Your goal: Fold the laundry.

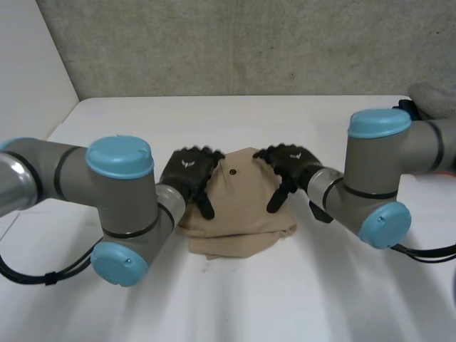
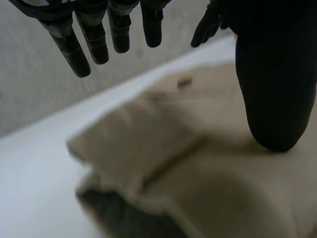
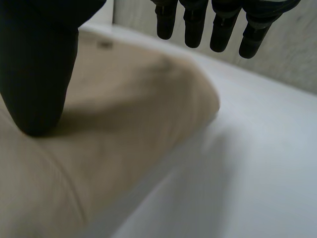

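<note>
Left hand [image 1: 189, 171] and right hand [image 1: 292, 165] thumbs on tan cloth [image 1: 239, 214], by wrist views.

The white table [image 1: 235, 306] offers open passage across the lower part of the frame and along the upper band before the wall. The centre is taken by the folded tan garment [image 1: 239, 217], with the left hand [image 1: 189, 171] and right hand [image 1: 288, 164] resting on its two sides. The left arm [image 1: 85, 178] and right arm [image 1: 385, 164] block the frame's left and right flanks, and a grey cloth [image 1: 436, 96] sits at the upper right edge.

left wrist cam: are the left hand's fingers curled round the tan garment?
No: the fingers of the left hand hang straight above the tan garment, and just its thumb rests on the cloth.
</note>
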You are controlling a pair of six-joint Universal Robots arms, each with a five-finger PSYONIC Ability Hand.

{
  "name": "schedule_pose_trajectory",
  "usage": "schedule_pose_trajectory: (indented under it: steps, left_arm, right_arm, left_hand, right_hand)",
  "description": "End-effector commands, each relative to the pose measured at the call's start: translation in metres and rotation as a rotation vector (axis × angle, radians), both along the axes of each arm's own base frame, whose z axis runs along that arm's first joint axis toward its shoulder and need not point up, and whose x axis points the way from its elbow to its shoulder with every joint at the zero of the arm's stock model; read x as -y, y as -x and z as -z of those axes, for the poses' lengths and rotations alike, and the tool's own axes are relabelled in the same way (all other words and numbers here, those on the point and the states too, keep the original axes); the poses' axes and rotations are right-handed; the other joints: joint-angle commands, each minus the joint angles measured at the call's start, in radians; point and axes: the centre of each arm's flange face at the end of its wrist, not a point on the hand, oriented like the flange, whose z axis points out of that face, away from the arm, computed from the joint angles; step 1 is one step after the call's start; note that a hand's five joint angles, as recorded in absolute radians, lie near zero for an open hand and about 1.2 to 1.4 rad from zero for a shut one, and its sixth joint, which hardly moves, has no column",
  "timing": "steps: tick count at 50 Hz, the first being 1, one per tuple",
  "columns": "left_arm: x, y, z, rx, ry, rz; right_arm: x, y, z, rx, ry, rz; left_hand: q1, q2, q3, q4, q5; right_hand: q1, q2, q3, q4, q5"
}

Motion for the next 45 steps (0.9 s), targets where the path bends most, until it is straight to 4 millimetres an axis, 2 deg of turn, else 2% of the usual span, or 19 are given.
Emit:
schedule_pose_trajectory:
  steps: [1, 5, 8, 9, 14, 15, 19, 23, 24, 25, 27, 30, 37, 45]
  left_arm:
    - [0.001, -0.012, 0.026, 0.157, -0.074, -0.041]
    - [0.006, -0.017, 0.025, 0.187, -0.061, -0.044]
    - [0.008, -0.017, 0.019, 0.189, -0.044, -0.042]
    - [0.008, -0.017, 0.016, 0.184, -0.038, -0.040]
    - [0.009, -0.014, -0.022, 0.115, 0.048, -0.025]
    - [0.010, -0.011, -0.036, 0.083, 0.080, -0.005]
    - [0.008, -0.002, -0.061, 0.022, 0.133, 0.077]
    - [0.004, 0.006, -0.092, -0.048, 0.195, 0.199]
    - [0.003, 0.008, -0.098, -0.061, 0.205, 0.223]
    - [0.001, 0.013, -0.107, -0.086, 0.220, 0.285]
    - [-0.002, 0.016, -0.113, -0.104, 0.224, 0.343]
    - [-0.009, 0.021, -0.120, -0.124, 0.209, 0.450]
    - [-0.014, 0.024, -0.124, -0.132, 0.198, 0.503]
    - [-0.016, 0.027, -0.117, -0.127, 0.179, 0.509]
  right_arm:
    - [0.000, 0.001, 0.024, -0.111, 0.006, -0.036]
    - [0.002, 0.002, 0.016, -0.146, 0.055, -0.036]
    - [-0.002, 0.001, -0.007, -0.152, 0.121, -0.049]
    - [-0.006, 0.000, -0.021, -0.147, 0.156, -0.056]
    - [-0.014, 0.004, -0.046, -0.130, 0.259, -0.052]
    - [-0.016, 0.004, -0.050, -0.127, 0.284, -0.049]
    - [-0.030, 0.012, -0.054, -0.157, 0.364, -0.027]
    - [-0.063, 0.013, -0.042, -0.222, 0.381, -0.062]
    - [-0.083, 0.008, -0.031, -0.230, 0.363, -0.104]
    - [-0.092, 0.006, -0.026, -0.230, 0.353, -0.125]
    - [-0.112, 0.003, -0.011, -0.235, 0.333, -0.164]
    - [-0.125, 0.001, 0.003, -0.220, 0.352, -0.187]
    - [-0.119, -0.009, 0.034, -0.191, 0.412, -0.181]
    - [-0.095, -0.025, 0.045, -0.153, 0.502, -0.129]
  left_hand:
    - [0.001, -0.015, -0.019, -0.008, -0.027]
    - [0.013, -0.003, -0.008, 0.004, -0.015]
    - [0.016, 0.000, -0.005, 0.007, -0.012]
    - [0.013, -0.003, -0.008, 0.004, -0.015]
    - [-0.005, -0.020, -0.025, -0.014, -0.033]
    - [-0.008, -0.023, -0.028, -0.017, -0.036]
    - [-0.017, -0.032, -0.037, -0.026, -0.045]
    - [-0.011, -0.026, -0.031, -0.020, -0.039]
    - [-0.005, -0.020, -0.025, -0.014, -0.033]
    - [0.001, -0.015, -0.019, -0.008, -0.027]
    - [0.004, -0.012, -0.016, -0.005, -0.024]
    - [0.007, -0.009, -0.014, -0.002, -0.021]
    - [0.007, -0.009, -0.014, -0.002, -0.021]
    - [0.004, -0.012, -0.016, -0.005, -0.024]
  right_hand:
    - [-0.046, -0.036, -0.036, -0.040, -0.051]
    - [-0.046, -0.036, -0.036, -0.040, -0.051]
    - [-0.046, -0.036, -0.036, -0.040, -0.051]
    - [-0.046, -0.036, -0.036, -0.040, -0.051]
    - [-0.046, -0.036, -0.036, -0.040, -0.051]
    - [-0.046, -0.036, -0.036, -0.040, -0.051]
    - [-0.046, -0.036, -0.036, -0.040, -0.051]
    - [-0.046, -0.036, -0.036, -0.040, -0.051]
    - [-0.046, -0.036, -0.036, -0.040, -0.051]
    - [-0.046, -0.036, -0.036, -0.040, -0.051]
    - [-0.046, -0.036, -0.036, -0.040, -0.051]
    - [-0.046, -0.036, -0.036, -0.040, -0.051]
    - [-0.046, -0.036, -0.036, -0.040, -0.051]
    - [-0.046, -0.036, -0.036, -0.040, -0.051]
